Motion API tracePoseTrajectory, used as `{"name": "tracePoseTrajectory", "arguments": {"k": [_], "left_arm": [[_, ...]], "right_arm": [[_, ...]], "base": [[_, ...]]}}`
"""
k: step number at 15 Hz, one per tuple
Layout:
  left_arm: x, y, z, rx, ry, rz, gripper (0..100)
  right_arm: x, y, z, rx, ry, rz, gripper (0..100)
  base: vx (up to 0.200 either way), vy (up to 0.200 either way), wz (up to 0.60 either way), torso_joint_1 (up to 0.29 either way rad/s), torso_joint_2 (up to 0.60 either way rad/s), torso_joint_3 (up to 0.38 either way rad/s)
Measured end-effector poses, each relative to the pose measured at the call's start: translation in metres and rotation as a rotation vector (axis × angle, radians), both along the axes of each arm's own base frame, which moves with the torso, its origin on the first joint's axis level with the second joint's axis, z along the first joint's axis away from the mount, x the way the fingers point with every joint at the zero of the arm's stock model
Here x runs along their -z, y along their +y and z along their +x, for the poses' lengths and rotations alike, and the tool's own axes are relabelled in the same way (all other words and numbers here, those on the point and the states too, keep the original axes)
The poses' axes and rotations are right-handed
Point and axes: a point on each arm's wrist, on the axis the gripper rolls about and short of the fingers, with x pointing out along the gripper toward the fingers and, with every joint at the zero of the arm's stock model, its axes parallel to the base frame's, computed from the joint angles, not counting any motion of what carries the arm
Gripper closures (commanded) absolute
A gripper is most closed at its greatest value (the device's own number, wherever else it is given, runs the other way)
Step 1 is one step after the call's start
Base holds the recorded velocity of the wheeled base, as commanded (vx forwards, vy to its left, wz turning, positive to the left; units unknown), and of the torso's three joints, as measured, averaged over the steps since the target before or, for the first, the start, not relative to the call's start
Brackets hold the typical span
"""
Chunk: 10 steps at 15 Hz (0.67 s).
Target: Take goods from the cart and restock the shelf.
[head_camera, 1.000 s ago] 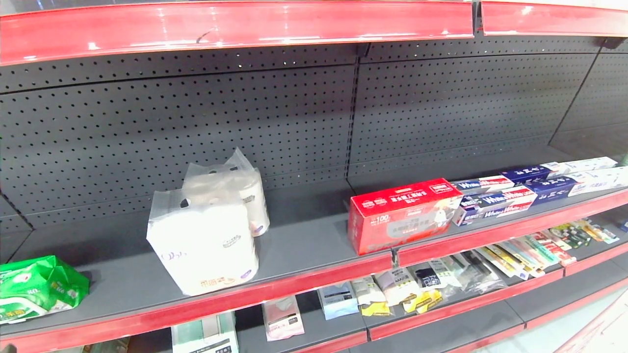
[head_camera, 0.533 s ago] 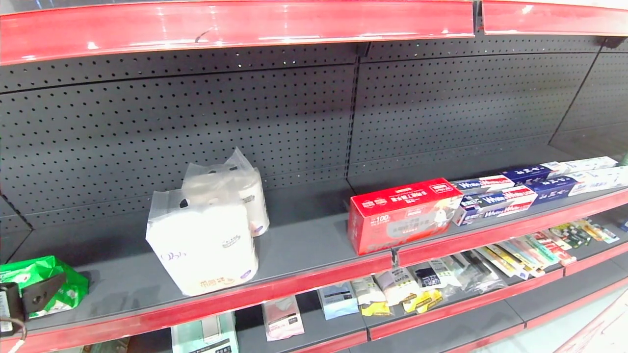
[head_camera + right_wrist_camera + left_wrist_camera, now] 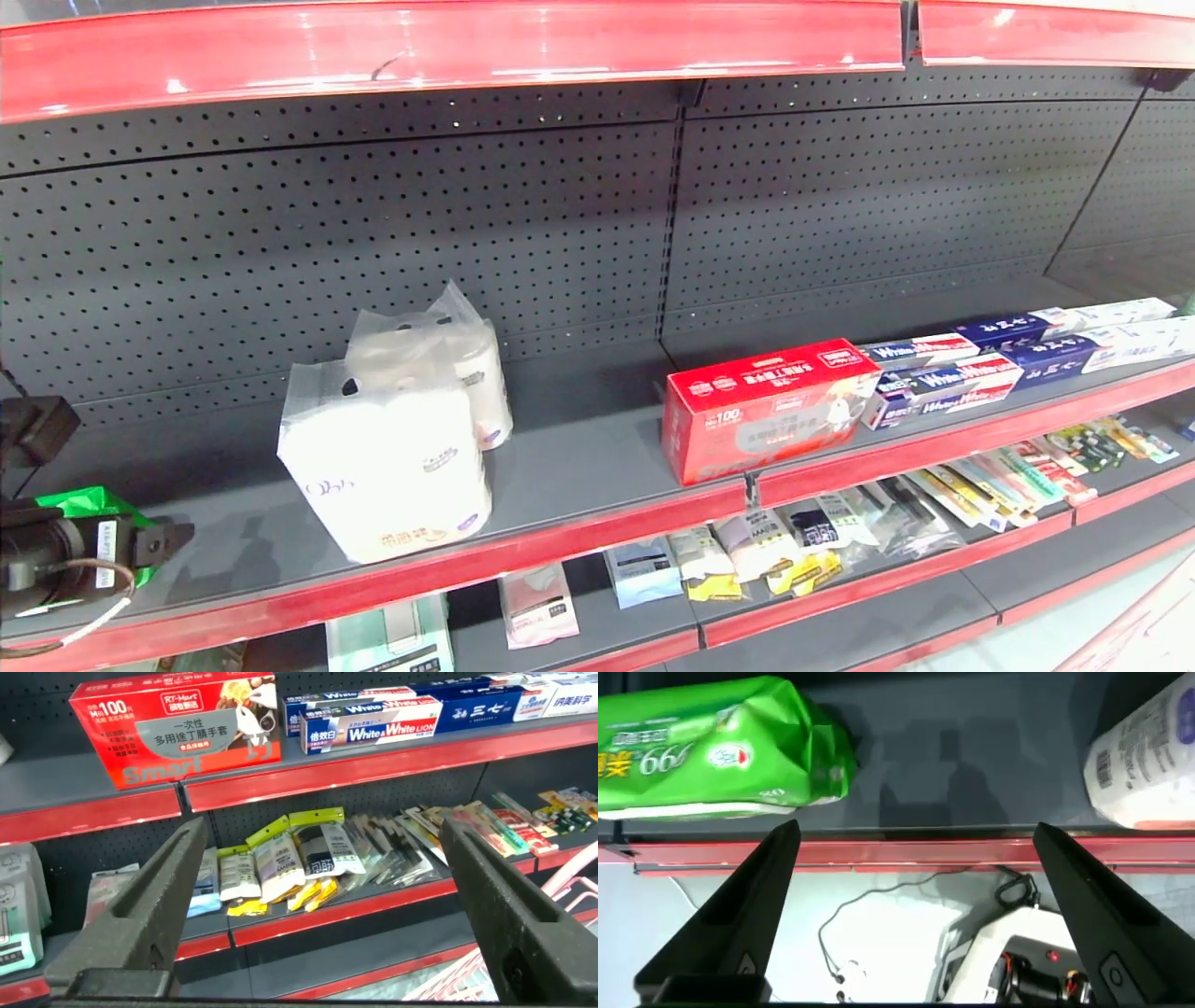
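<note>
Head view: the left gripper (image 3: 112, 551) sits at the front edge of the shelf (image 3: 579, 467), with the green pack (image 3: 89, 502) just beyond it.

Left wrist view: its fingers are spread and empty. The pack lies on the deck ahead of one finger. Advised: reach further in over the shelf, above and behind the green pack.

Right wrist view: the right gripper (image 3: 322, 821) is spread and empty.

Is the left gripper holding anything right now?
No, the left gripper has its jaws spread wide apart with nothing between them.
</note>
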Motion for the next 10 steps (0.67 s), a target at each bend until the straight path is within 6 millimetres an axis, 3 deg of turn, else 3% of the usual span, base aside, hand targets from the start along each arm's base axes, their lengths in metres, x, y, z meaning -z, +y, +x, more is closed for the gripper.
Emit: {"name": "tracePoseTrajectory", "arguments": {"k": [10], "left_arm": [[0.014,0.004,0.064,0.036,0.051,-0.016,0]], "right_arm": [[0.0,0.0,0.0,0.0,0.0,0.0,0]], "base": [[0.0,0.0,0.0,0.0,0.0,0.0]]}}
